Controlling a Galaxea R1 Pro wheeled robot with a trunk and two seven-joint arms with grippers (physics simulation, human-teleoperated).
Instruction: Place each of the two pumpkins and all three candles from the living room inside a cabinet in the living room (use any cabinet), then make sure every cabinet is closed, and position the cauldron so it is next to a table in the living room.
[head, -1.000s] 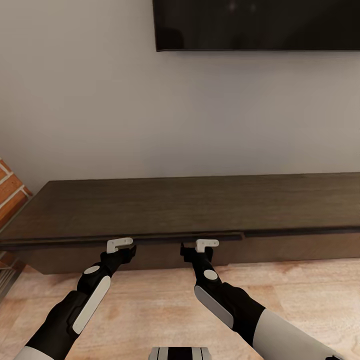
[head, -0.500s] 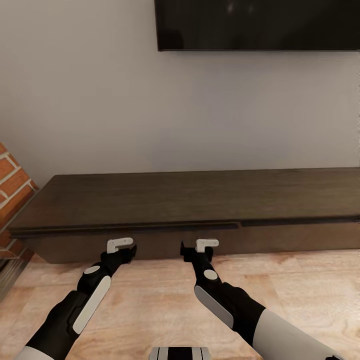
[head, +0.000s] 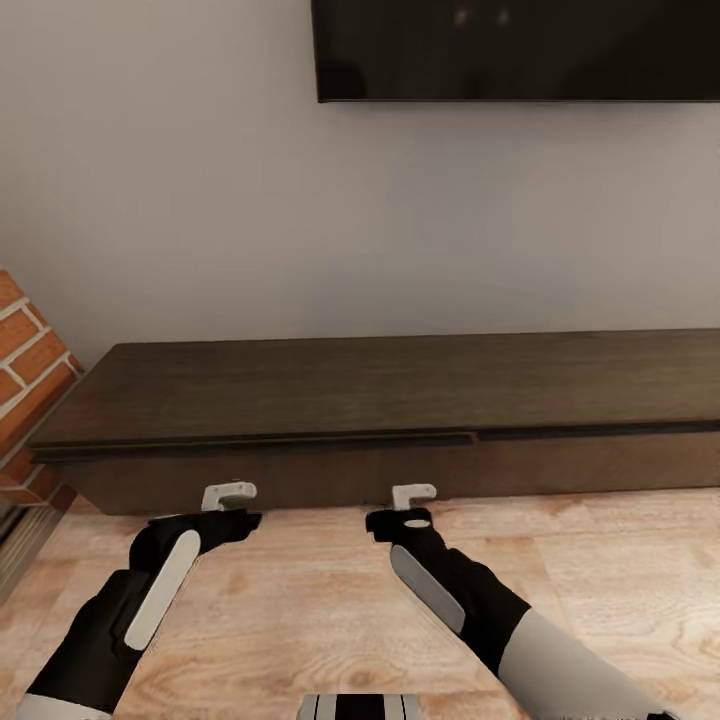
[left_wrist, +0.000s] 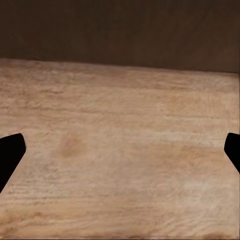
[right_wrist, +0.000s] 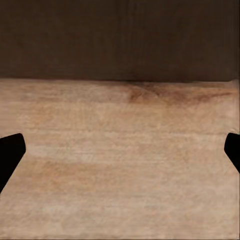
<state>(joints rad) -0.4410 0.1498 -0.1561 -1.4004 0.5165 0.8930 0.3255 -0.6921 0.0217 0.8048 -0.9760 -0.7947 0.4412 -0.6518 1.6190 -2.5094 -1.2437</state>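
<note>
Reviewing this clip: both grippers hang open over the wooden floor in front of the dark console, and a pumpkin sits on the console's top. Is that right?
Not quite. The console top is bare in the head view; no pumpkin sits on it. The rest holds: the left gripper and right gripper hang over the wooden floor before it, and each wrist view shows jaws spread wide.

A dark TV (head: 515, 50) hangs on the pale grey wall (head: 250, 200) at 12 to 1 o'clock, its lower edge straight and its screen unlit. A red brick column (head: 25, 385) with pale mortar lines stands at 9 o'clock. Light wood-grain floor (head: 300, 610) spreads across 5 to 7 o'clock. By the foot of the brick, at 8 o'clock, lies a dark grille-like strip (head: 15, 545), too cropped to identify.
</note>
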